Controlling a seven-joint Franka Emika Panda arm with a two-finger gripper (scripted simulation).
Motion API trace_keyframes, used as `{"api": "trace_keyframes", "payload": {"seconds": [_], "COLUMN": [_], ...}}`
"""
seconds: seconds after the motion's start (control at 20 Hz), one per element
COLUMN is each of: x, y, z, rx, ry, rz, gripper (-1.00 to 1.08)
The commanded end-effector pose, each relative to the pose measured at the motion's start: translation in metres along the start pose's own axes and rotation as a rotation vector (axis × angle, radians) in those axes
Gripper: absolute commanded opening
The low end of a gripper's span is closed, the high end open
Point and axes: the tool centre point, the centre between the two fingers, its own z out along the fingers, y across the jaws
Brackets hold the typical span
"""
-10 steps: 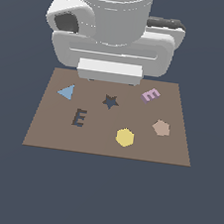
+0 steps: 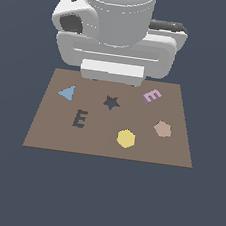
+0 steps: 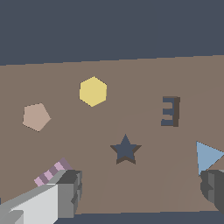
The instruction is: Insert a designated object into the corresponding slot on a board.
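Observation:
The designated object, a pale lilac E-shaped block (image 2: 152, 95), lies flat on the brown board (image 2: 41, 136) towards the exterior view's right rear. In the wrist view the same block (image 3: 49, 173) shows partly behind one finger (image 3: 68, 192). The slot, a dark E-shaped recess (image 2: 80, 118) (image 3: 170, 111), sits towards the exterior view's left. My gripper (image 3: 140, 189) hangs open above the board, its fingers wide apart and nothing between them. It stands beside the block, not around it. In the exterior view the arm's body hides the fingers.
On the board there are also a dark star-shaped recess (image 2: 111, 102) (image 3: 125, 148), a blue triangle (image 2: 67, 92) (image 3: 208, 155), a yellow hexagon (image 2: 126, 138) (image 3: 92, 91) and a tan-pink pentagon (image 2: 162, 128) (image 3: 36, 117). The arm's white body (image 2: 116, 29) looms over the board's rear edge.
The arm's hand has shifted slightly lower over the board's rear edge. The lilac block and the other shapes have not moved.

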Motion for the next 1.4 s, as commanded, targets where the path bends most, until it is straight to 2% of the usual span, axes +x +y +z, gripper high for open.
{"api": "trace_keyframes", "payload": {"seconds": [0.0, 0.6, 1.35], "x": [-0.004, -0.032, -0.067], "y": [-0.002, -0.025, -0.084], "z": [0.003, 0.032, 0.087], "rx": [0.0, -0.005, -0.015], "ry": [0.0, 0.001, 0.002], "rz": [0.024, 0.241, 0.651], "gripper": [1.0, 1.0, 1.0]}}
